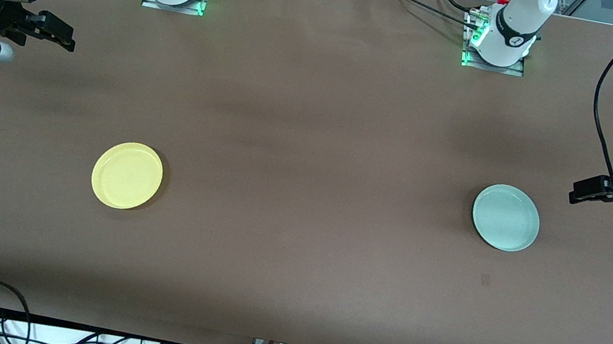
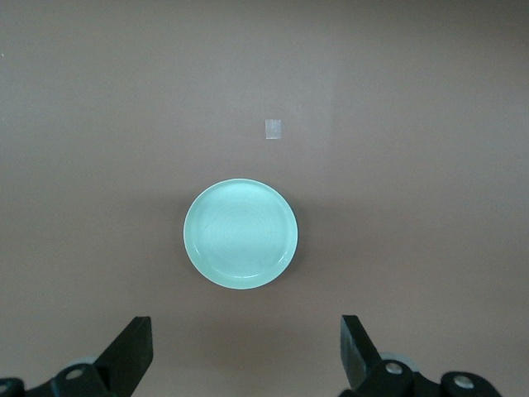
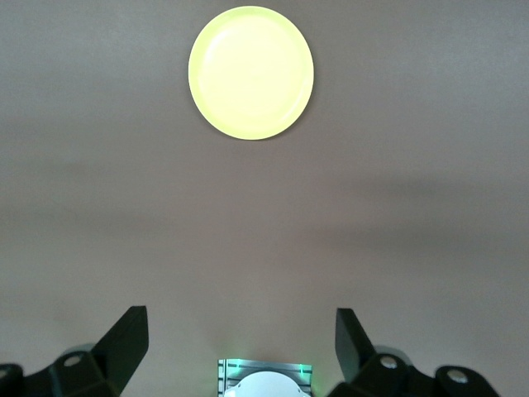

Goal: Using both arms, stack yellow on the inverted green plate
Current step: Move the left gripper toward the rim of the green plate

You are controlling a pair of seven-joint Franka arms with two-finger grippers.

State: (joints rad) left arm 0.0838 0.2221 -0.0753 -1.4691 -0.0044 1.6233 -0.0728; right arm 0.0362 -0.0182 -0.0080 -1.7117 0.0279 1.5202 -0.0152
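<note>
Both plates lie flat and well apart; slipping is the risk.
Front: yellow (image 1: 126, 175) lies on the tabletop (image 1: 312, 136), far toward the right arm's end from the green plate (image 1: 505, 218). Left wrist: the left end effector (image 2: 246, 351), open, hangs beside the green plate, whose low rim could slip during flipping. Right wrist: the right end effector (image 3: 241, 341), open, hangs well away from yellow.

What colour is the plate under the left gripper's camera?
Pale mint green plate, clearest in the left wrist view.
</note>
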